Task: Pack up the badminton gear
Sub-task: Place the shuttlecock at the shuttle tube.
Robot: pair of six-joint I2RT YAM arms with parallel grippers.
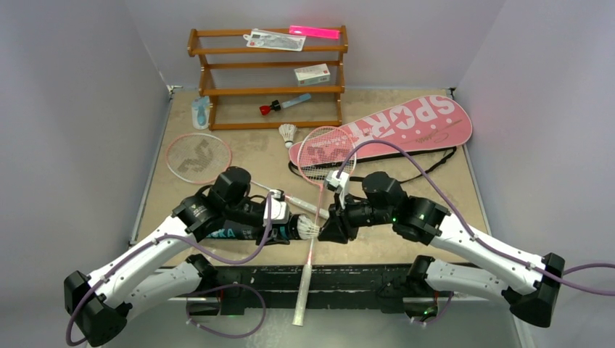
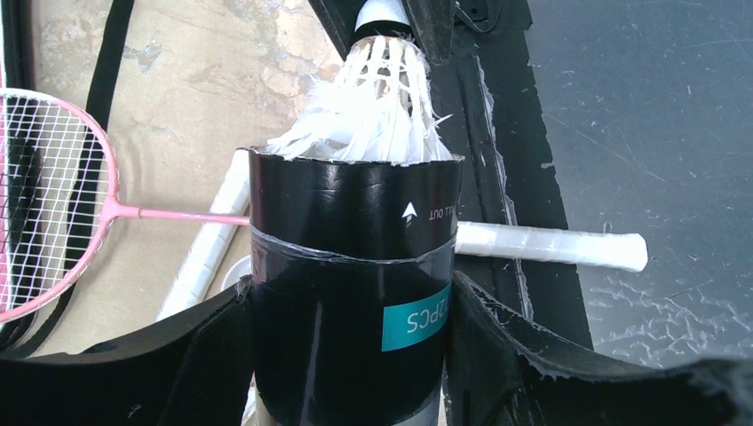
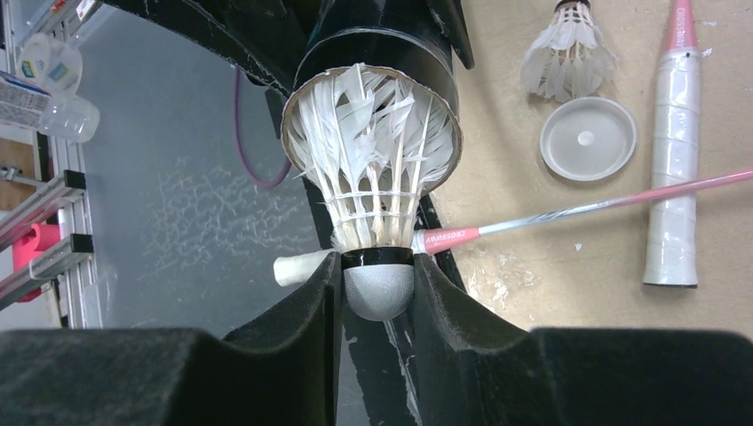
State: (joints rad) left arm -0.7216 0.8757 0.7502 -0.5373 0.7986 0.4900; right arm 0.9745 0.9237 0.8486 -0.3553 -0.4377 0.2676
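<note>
Black padded fingers of the right gripper point(image 3: 377, 288) fill the foreground, pinching the rounded cork base of a white feather shuttlecock point(image 3: 373, 169). Its feathers point into the open mouth of a long black tube point(image 2: 355, 204), with the skirt partly inside the rim (cork end outside). The left gripper point(image 2: 349, 306) clasps the tube's body from both sides, above the near edge of the table point(image 1: 406, 239).

Below them lies a pink-framed racket point(image 1: 326, 156), its head resting on one end of the pink SPORT bag point(image 1: 406, 127) and its white handle overhanging the table's near edge. A second racket point(image 1: 198, 157) lies to the left. Another shuttlecock point(image 3: 568, 53) lies just beside a round white lid point(image 3: 588, 138). A third shuttlecock point(image 1: 289, 134) lies near the bag, in front of a wooden rack point(image 1: 268, 90).
</note>
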